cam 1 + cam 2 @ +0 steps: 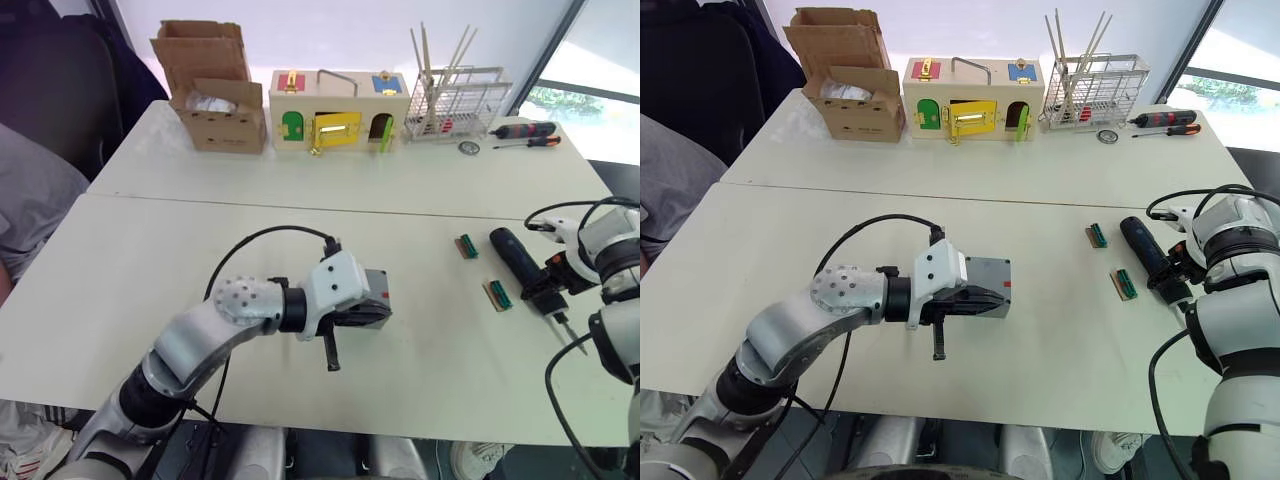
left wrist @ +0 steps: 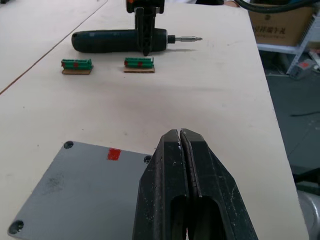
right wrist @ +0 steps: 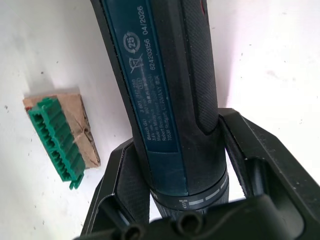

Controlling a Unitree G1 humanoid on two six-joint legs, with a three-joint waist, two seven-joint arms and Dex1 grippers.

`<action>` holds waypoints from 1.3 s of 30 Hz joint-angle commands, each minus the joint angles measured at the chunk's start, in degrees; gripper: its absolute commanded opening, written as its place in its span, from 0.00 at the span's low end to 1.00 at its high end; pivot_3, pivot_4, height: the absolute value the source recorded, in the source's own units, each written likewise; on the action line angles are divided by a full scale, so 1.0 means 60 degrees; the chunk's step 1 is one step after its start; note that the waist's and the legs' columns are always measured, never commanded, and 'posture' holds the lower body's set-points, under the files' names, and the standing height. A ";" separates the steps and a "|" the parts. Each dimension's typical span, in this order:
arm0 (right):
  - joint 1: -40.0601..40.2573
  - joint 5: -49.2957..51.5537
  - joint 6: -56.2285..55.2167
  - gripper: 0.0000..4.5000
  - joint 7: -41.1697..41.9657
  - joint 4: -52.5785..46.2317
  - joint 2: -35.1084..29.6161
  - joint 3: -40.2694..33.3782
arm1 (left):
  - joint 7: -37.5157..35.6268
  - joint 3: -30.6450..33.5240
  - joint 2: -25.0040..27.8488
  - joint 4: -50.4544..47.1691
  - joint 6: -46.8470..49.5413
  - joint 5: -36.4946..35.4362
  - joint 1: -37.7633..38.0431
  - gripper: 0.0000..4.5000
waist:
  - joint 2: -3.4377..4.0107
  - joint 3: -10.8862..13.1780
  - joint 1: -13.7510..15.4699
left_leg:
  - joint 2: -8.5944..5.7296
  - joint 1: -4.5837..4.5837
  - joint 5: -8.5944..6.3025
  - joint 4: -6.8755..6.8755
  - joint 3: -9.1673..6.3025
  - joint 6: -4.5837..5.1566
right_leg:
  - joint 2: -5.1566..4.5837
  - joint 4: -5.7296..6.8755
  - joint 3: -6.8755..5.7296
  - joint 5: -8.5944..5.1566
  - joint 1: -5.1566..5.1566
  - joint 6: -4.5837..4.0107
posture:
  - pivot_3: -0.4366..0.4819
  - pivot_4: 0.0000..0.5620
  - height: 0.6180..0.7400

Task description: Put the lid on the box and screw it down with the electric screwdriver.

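The left gripper has its two fingers pressed together, empty, resting just over the edge of the grey lid, which sits on the box near the middle of the table. A small red mark shows at the lid's rim. Well apart on the robot's right, the right gripper pinches the electric screwdriver around its body near the bit end; the tool lies on the table. Two small green connector blocks lie just beside the screwdriver, one near each end.
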 commanded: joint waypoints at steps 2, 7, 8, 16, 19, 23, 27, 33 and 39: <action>-0.1729 0.0392 0.0167 0.42 0.0083 -0.0855 -0.0885 -0.1209 | -0.0616 0.0450 0.0142 0.0579 -0.0542 -0.0159 -0.0279 0.00 | 0.0151 0.0052 -0.0059 | -0.0036 -0.0041 0.0004 -0.0009 0.0027 0.0003 | -0.0011 0.0031 0.0020 0.0007 -0.0077 0.0013 | 0.48 0.27 0.92; -0.1674 0.2309 0.3708 0.42 -0.0512 -0.4544 -0.1416 -0.4601 | -0.1254 0.1191 0.0361 0.1889 -0.0958 -0.0342 -0.0491 0.00 | 0.0247 0.0091 -0.0129 | -0.0020 -0.0178 0.0027 -0.0007 0.0035 -0.0021 | 0.0005 0.0141 0.0018 0.0017 -0.0267 0.0050 | 0.48 0.27 0.92; -0.1087 0.2764 0.4283 0.42 -0.0986 -0.5957 -0.1061 -0.6067 | -0.1296 0.1351 0.0308 0.2095 -0.0945 -0.0444 -0.0582 0.00 | 0.0246 0.0091 -0.0116 | -0.0020 -0.0181 0.0025 -0.0009 0.0034 -0.0015 | 0.0005 0.0153 0.0018 0.0017 -0.0276 0.0050 | 0.48 0.27 0.92; 0.1628 0.5157 0.5196 0.42 -0.4599 -1.5126 0.5438 -1.2845 | -0.1836 0.1641 0.0505 0.2703 -0.0847 -0.0456 -0.0912 0.00 | 0.0222 0.0082 -0.0074 | 0.0032 -0.0175 0.0016 0.0004 0.0009 0.0003 | 0.0057 0.0169 0.0003 0.0018 -0.0254 0.0053 | 0.48 0.27 0.92; 0.2692 0.6537 0.4834 0.42 -0.4923 -1.6818 0.7729 -1.2961 | -0.1947 0.1467 0.0698 0.2684 -0.0717 -0.0318 -0.1053 0.00 | 0.0225 0.0083 -0.0014 | 0.0033 -0.0177 0.0024 0.0003 0.0013 -0.0009 | 0.0064 0.0204 0.0005 0.0018 -0.0261 0.0053 | 0.48 0.27 0.92; 0.3966 0.7427 0.4367 0.42 -0.5375 -1.7755 0.8537 -1.1652 | -0.2012 0.1453 0.0821 0.2650 -0.0563 -0.0314 -0.1081 0.00 | 0.0226 0.0083 0.0029 | 0.0014 -0.0177 0.0022 0.0007 0.0022 -0.0004 | 0.0059 0.0210 0.0014 0.0018 -0.0262 0.0053 | 0.48 0.27 0.92; 0.4987 0.7957 0.3647 0.42 -0.5667 -1.7875 0.8400 -1.0592 | -0.2104 0.1326 0.0759 0.2640 -0.0474 -0.0292 -0.1086 0.00 | 0.0222 0.0081 0.0005 | 0.0017 -0.0172 0.0021 0.0009 0.0016 0.0000 | 0.0064 0.0208 0.0013 0.0017 -0.0259 0.0053 | 0.48 0.27 0.92; 0.6057 0.8413 0.2471 0.42 -0.6021 -1.7508 0.7655 -0.9710 | -0.2002 0.1044 0.0407 0.3028 -0.0654 0.0027 -0.1139 0.00 | 0.0220 0.0082 0.0006 | 0.0019 -0.0170 0.0015 0.0008 0.0016 0.0013 | 0.0069 0.0183 0.0014 0.0015 -0.0258 0.0055 | 0.48 0.27 0.92; 0.6834 0.8595 0.1354 0.42 -0.6327 -1.7030 0.7033 -0.9204 | -0.2166 0.0802 0.0116 0.3363 -0.0790 0.0168 -0.1099 0.00 | 0.0218 0.0083 -0.0007 | 0.0030 -0.0167 0.0015 0.0008 0.0013 0.0013 | 0.0081 0.0182 0.0014 0.0014 -0.0258 0.0055 | 0.48 0.27 0.92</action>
